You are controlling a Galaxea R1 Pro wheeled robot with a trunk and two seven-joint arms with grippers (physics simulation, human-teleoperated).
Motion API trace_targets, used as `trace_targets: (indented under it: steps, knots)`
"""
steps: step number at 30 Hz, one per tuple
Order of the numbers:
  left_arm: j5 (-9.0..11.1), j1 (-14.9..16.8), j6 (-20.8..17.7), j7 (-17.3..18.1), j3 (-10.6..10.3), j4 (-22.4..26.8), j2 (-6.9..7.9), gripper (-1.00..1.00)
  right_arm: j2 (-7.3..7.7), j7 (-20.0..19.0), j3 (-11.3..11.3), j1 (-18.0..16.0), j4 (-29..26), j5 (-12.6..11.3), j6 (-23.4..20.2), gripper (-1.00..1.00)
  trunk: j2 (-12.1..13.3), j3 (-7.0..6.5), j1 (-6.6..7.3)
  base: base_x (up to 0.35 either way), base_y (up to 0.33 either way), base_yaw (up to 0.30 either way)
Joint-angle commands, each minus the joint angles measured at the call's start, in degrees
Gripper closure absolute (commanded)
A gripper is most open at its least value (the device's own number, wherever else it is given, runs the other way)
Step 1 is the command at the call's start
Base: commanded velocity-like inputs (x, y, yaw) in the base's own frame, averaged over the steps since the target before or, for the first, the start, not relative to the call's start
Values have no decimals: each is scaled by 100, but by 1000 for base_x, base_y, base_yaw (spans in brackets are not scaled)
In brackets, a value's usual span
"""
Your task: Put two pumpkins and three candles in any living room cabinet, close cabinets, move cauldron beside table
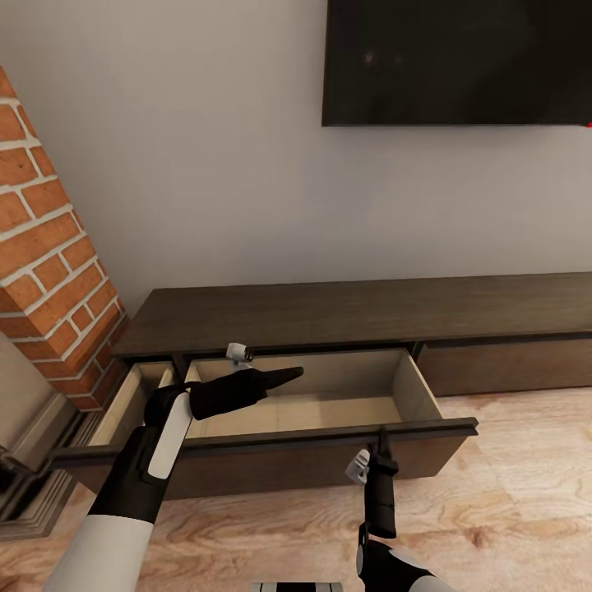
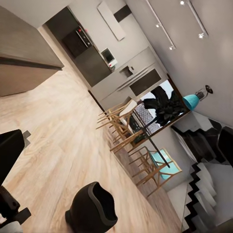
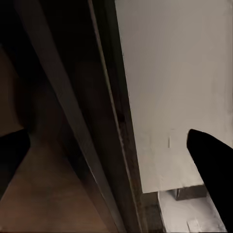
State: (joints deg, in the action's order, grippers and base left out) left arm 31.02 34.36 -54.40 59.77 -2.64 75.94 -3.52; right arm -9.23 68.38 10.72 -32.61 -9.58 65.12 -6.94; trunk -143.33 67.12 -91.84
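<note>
Right gripper (image 1: 381, 440) nearest — fingers parted, at the open drawer's front (image 1: 329, 433). Cabinet (image 1: 362, 316) runs left–right along far wall. Left gripper (image 1: 284, 376) over drawer; opening indeterminate. Fireplace (image 1: 49, 263) left.

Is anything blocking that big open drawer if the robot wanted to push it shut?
No: the left gripper is held up clear of the open drawer of the cabinet, above its pale inside. The right gripper sits at the drawer front's top edge.
</note>
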Motion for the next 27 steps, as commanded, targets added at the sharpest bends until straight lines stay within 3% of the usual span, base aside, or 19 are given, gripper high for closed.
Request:
trace_targets:
  steps: [1, 27]
  knots:
    - [0, 0, 0, 0, 0, 0, 0, -100, -3, 0, 0, 0, 0, -5, -2, -100, 0, 0, 0, 0, 0, 0]
    - [0, 0, 0, 0, 0, 0, 0, -100, 8, 8, 0, 0, 0, 0, -2, -100, 0, 0, 0, -41, 0, 0]
